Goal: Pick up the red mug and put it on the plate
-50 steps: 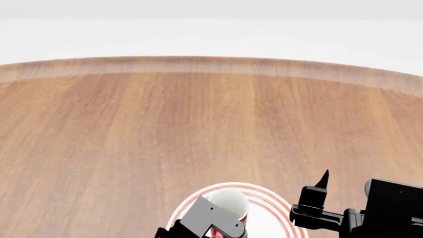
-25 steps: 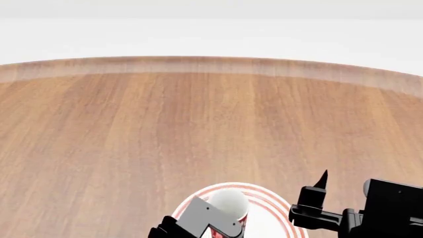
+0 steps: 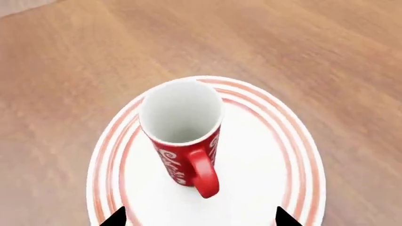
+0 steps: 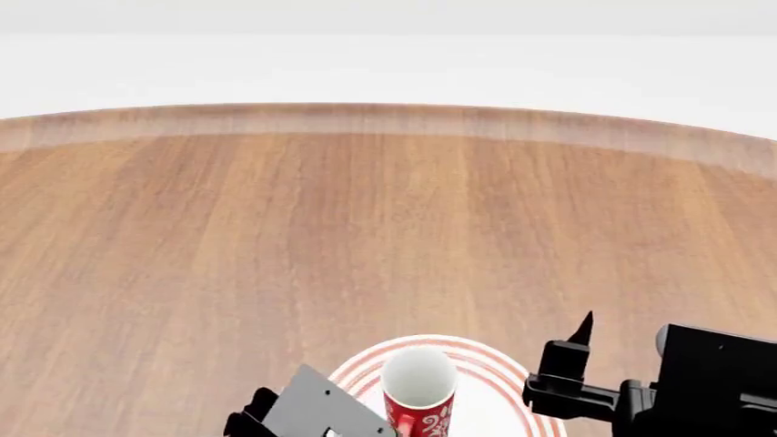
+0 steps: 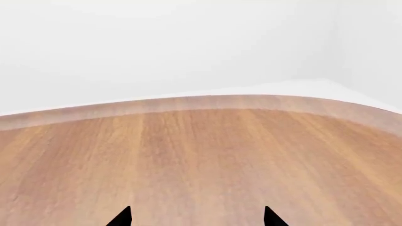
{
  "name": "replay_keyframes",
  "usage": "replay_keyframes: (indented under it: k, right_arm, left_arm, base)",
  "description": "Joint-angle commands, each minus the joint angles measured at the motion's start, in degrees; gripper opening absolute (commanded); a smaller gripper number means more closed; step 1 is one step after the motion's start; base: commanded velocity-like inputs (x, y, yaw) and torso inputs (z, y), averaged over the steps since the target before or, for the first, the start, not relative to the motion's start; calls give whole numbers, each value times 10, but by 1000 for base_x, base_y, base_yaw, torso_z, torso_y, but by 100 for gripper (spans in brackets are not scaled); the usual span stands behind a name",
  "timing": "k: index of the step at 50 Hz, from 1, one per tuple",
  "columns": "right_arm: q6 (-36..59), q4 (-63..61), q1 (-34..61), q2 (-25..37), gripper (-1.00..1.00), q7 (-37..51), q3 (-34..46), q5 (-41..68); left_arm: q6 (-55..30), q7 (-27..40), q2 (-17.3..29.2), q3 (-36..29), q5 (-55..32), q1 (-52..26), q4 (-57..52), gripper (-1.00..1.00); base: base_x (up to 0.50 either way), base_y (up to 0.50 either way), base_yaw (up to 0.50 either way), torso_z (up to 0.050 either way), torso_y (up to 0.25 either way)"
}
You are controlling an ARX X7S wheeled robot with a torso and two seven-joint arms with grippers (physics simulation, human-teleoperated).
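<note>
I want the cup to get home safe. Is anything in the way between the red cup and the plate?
Nothing visible is in the way. The red mug already stands upright on the plate, and the left tool is open, with its tips apart from the mug.

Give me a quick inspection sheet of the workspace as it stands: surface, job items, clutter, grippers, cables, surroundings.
Surface: round wooden table, bare wood apart from the job's things.
Job's things: red mug stands upright on the plate, handle toward the left wrist camera; nothing grips it.
Clutter: nothing seen.
Grippers: left gripper open, tips apart on either side of the mug's handle and not touching the mug. Right gripper open, empty, over bare table beside the plate.
Cables: nothing seen.
Surroundings: plain white wall and floor beyond the table edge.
</note>
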State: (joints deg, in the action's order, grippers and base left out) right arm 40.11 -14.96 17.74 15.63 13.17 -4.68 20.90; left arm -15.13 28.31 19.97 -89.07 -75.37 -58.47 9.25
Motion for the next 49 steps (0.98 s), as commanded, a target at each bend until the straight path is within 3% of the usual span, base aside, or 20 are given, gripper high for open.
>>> replay_keyframes:
  k: [1,6,7,9,10,13,15,24,49]
  right_arm:
    - [4,4,10,1,100,3,15,-4]
    - [5,0,14,3,100,5,23,-8]
    - [3,-1,15,3,100,6,24,-10]
    - [-30,-17,7,8,100,-9,39,-19]
    - [-42,-22,5,9,100,-7,43,-26]
    - [-83,-32,-5,14,100,-23,55,-35]
    - [-154,-70,-29,25,100,-14,94,-100]
    - [-218,-92,-44,37,100,12,151,-189]
    - [-211,-134,-45,48,100,29,163,-220]
  left_arm:
    - [18,9,136,29,-25,-28,-197,100]
    - [66,13,162,59,-9,-23,-207,100]
    - [97,60,162,68,36,-12,-205,100]
    - [143,89,161,92,47,8,-198,100]
    - [175,140,160,101,106,19,-196,100]
    - [189,142,159,109,103,27,-193,100]
    - [262,231,159,133,209,60,-194,100]
    - [336,322,175,169,325,94,-209,100]
    - [345,319,172,179,340,95,-203,100]
  base:
    - [0,0,0,0,0]
    - [0,0,0,0,0]
    - [0,0,0,0,0]
    - [0,0,0,0,0]
    - [0,0,0,0,0]
    - [0,0,0,0,0]
    - [0,0,0,0,0]
    - [0,0,0,0,0]
    - [0,0,0,0,0]
